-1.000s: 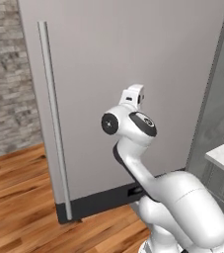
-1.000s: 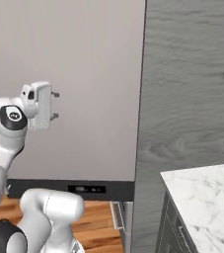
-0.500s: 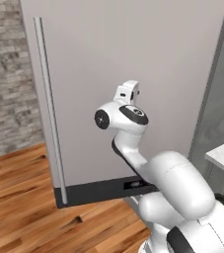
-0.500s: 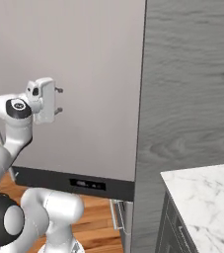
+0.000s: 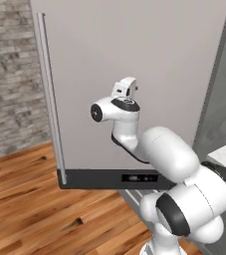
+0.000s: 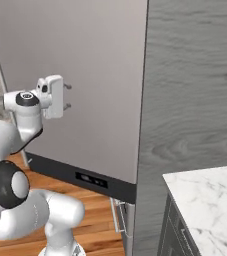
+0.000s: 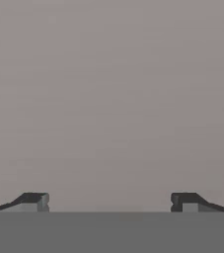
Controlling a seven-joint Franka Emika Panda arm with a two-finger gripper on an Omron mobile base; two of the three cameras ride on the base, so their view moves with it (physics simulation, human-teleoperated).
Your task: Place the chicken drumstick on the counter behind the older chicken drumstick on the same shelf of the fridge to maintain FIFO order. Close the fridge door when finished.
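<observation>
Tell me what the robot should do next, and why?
Probably keep pushing the fridge door shut with the open gripper. The door is still swinging shut, the fingers point at its flat grey face with nothing between them, and the handle is off to the side, so there is nothing to grab here.

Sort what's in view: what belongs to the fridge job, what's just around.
Job things:
- fridge door, flat grey front
- door handle
- counter, marble
- gripper, open, pointed at the door

Just around:
- brick wall
- wood floor
- tall grey panel
</observation>
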